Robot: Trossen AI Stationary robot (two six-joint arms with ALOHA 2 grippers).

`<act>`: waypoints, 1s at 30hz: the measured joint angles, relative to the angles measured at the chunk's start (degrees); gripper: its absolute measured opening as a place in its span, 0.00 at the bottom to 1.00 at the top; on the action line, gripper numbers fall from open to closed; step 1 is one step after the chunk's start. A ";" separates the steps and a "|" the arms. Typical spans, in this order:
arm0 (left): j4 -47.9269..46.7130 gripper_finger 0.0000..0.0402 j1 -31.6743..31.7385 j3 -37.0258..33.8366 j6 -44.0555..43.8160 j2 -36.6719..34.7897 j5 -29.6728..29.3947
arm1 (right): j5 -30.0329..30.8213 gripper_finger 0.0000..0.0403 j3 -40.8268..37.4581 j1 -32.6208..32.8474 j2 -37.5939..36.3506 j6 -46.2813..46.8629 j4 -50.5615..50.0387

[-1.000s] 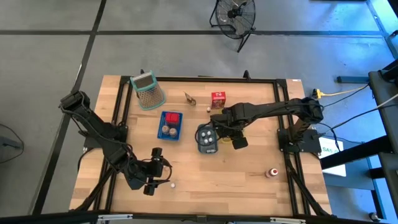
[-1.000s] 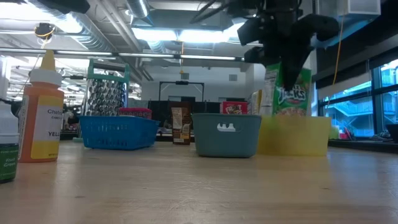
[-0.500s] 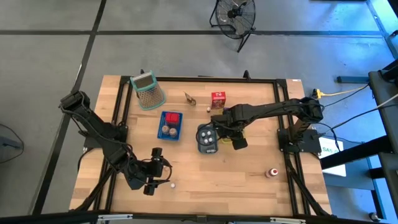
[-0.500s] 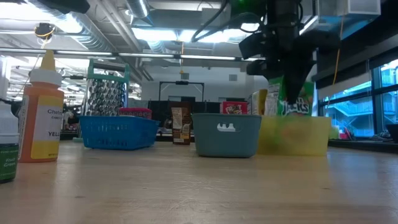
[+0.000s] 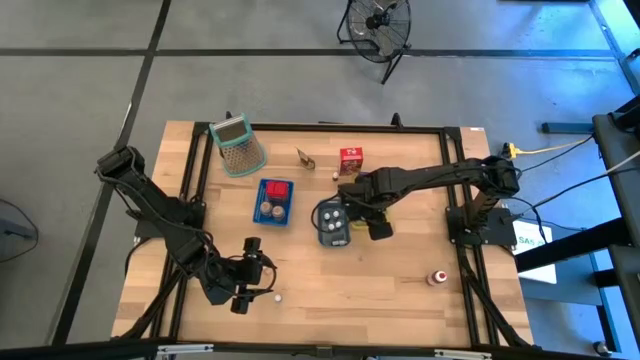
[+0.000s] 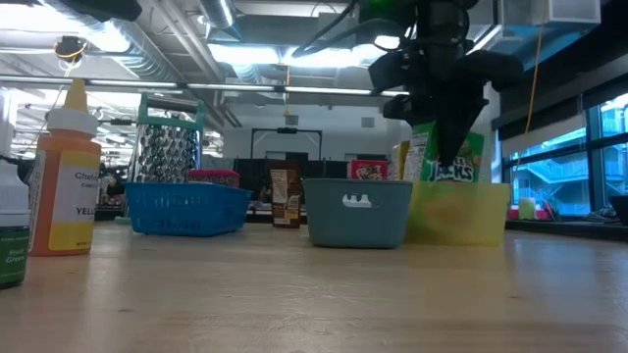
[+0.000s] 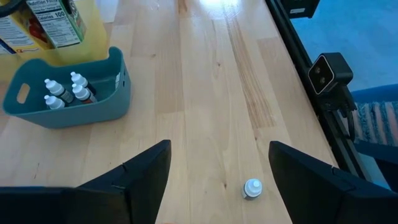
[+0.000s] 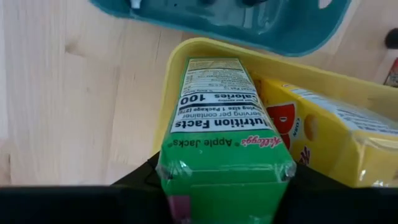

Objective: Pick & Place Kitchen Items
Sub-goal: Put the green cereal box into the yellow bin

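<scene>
Green carton [image 8: 225, 155] sits clamped between the right gripper [image 6: 444, 157] fingers, and compared with a second ago it's lower, its bottom end now down inside the yellow tray [image 8: 186, 53] instead of hanging above the rim. In the low view the carton has also slid a bit toward the grey-blue tray [image 6: 356, 211], which sits just beside the yellow one. A yellow carton [image 8: 329, 134] lies in the same tray right next to the green one. The left gripper [image 7: 217, 180] hasn't budged at the near edge of the table, fingers apart with nothing between them, and a tiny white piece [image 7: 252, 188] sits on the wood just ahead of it.
</scene>
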 joint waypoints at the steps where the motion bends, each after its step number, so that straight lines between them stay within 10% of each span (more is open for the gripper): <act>1: 0.00 0.66 0.00 0.00 0.00 0.00 0.00 | 0.00 0.39 -0.01 -0.10 0.00 0.47 0.18; 30: -0.02 0.66 0.00 0.00 0.00 0.00 0.02 | -6.19 0.43 -0.01 -1.85 0.00 6.53 -0.07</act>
